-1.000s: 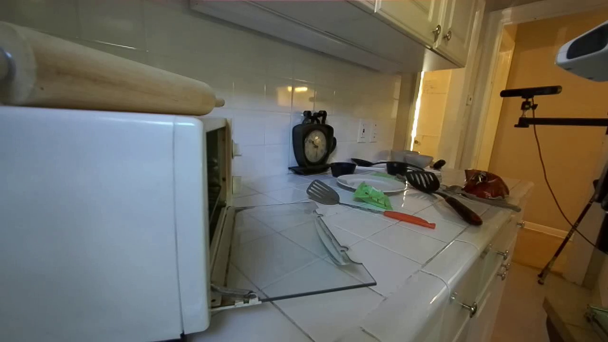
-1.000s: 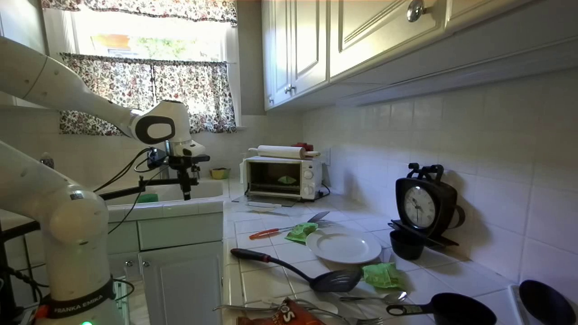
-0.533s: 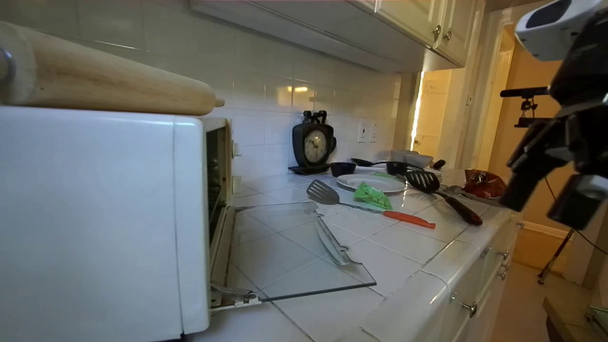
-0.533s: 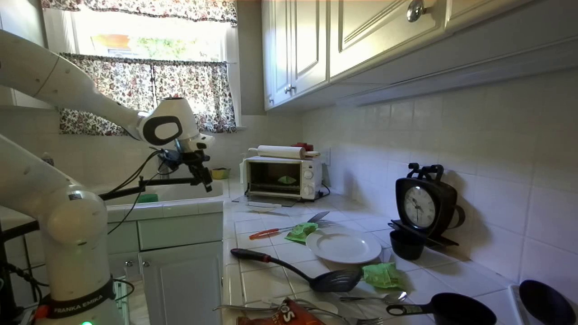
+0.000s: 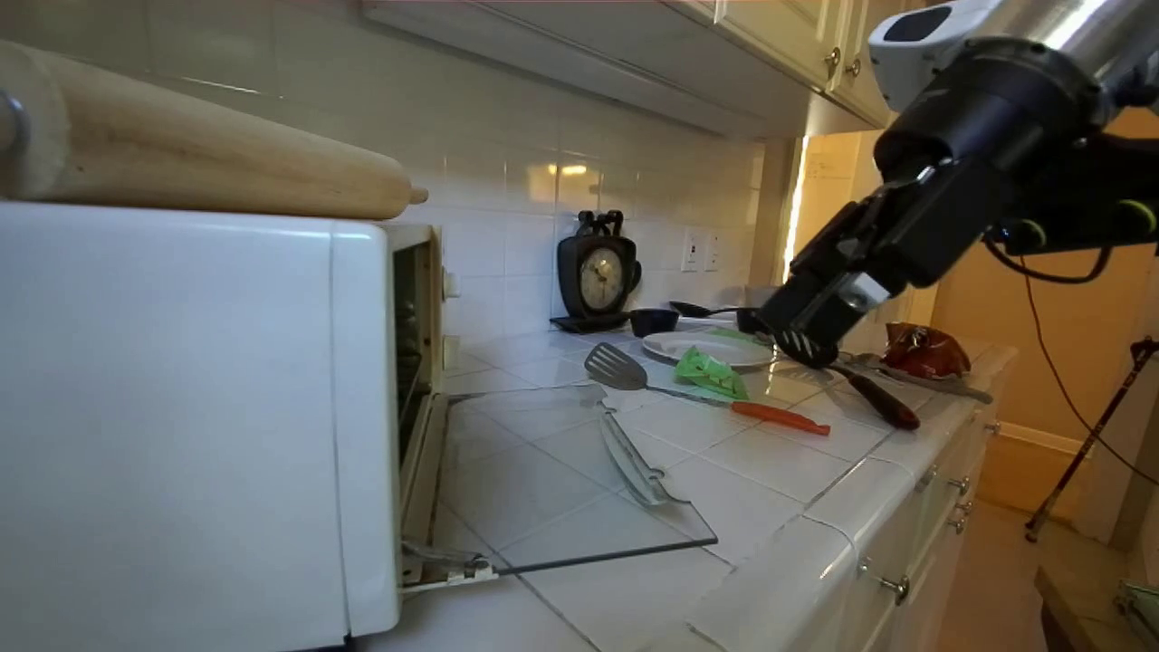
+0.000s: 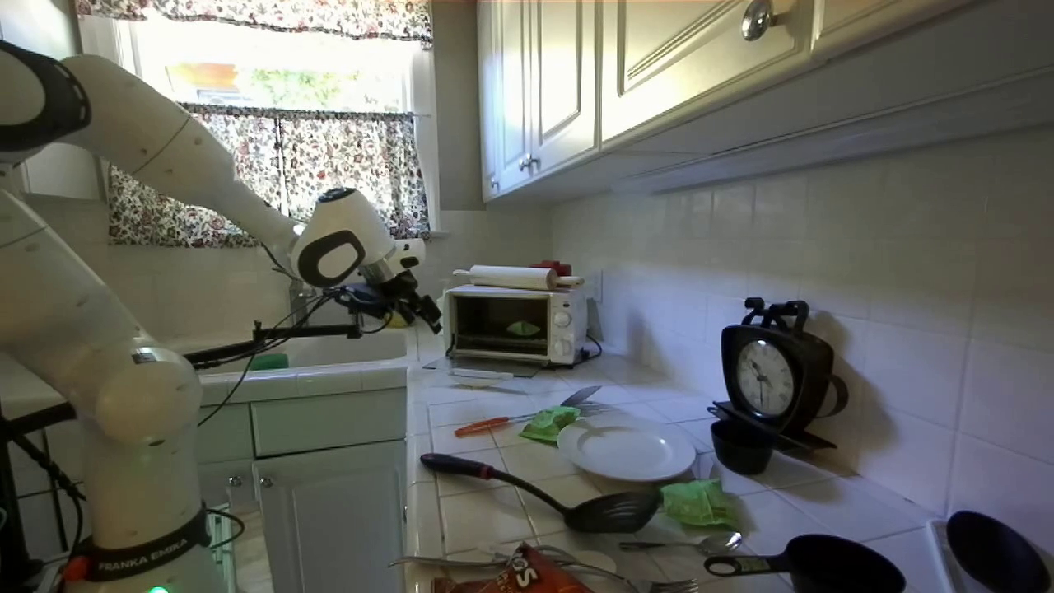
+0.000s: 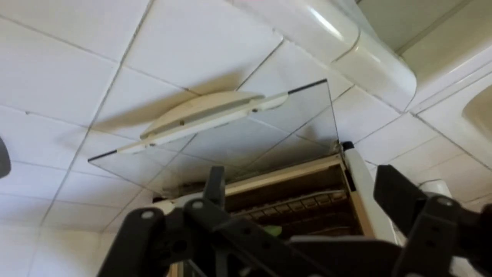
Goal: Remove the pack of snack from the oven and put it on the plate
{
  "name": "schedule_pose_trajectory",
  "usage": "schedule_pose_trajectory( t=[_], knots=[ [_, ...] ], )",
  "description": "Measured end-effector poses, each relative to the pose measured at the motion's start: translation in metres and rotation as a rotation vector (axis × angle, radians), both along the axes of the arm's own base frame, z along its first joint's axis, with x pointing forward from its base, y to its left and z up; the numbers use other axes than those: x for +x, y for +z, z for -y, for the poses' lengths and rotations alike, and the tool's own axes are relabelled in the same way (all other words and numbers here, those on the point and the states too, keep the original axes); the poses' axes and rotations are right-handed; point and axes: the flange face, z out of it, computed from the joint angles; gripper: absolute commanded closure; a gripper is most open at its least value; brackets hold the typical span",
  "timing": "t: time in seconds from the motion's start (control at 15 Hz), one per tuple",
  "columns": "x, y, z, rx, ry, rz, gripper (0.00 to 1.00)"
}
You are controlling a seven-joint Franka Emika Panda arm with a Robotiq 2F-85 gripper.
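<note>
The white oven (image 6: 565, 329) stands at the far end of the counter with its glass door (image 5: 561, 480) dropped open. The green pack of snack (image 6: 523, 329) lies inside on the rack; a small part of it shows in the wrist view (image 7: 273, 230), the rest hidden behind my gripper's linkage. My gripper (image 7: 303, 179) is open and empty, its fingers wide apart, tilted down toward the oven opening. In both exterior views, the gripper (image 5: 801, 319) (image 6: 433, 316) is in the air, outside the oven. The white plate (image 6: 626, 449) lies on the counter, also in an exterior view (image 5: 668, 346).
Other green packets (image 6: 549, 422) (image 6: 698, 502) lie beside the plate. An orange-handled spatula (image 5: 780, 418), a black slotted turner (image 6: 613, 512), a black clock (image 6: 764, 375) and a red bag (image 5: 928, 349) are on the counter. A rolling pin (image 5: 217, 136) lies on the oven. Cabinets hang above.
My arm has moved toward the oven. The gripper came into the exterior picture from its edge and has tilted from pointing straight down to slanting toward the oven. The objects have not moved.
</note>
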Motion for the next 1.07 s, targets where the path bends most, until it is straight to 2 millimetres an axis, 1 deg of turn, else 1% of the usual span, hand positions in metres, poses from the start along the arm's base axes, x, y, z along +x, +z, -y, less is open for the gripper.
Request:
schedule_pose_trajectory(
  t=[0.2, 0.33, 0.53, 0.73, 0.93, 1.07],
  knots=[
    [0.022, 0.008, -0.004, 0.013, 0.028, 0.099, 0.0],
    [0.039, 0.007, -0.009, -0.002, 0.057, 0.131, 0.0],
    [0.07, -0.008, -0.018, -0.043, 0.106, 0.128, 0.0],
    [0.105, -0.023, -0.028, -0.1, 0.146, 0.148, 0.0],
    [0.141, -0.028, -0.04, -0.139, 0.157, 0.214, 0.0],
    [0.158, -0.032, -0.045, -0.151, 0.156, 0.236, 0.0]
  ],
)
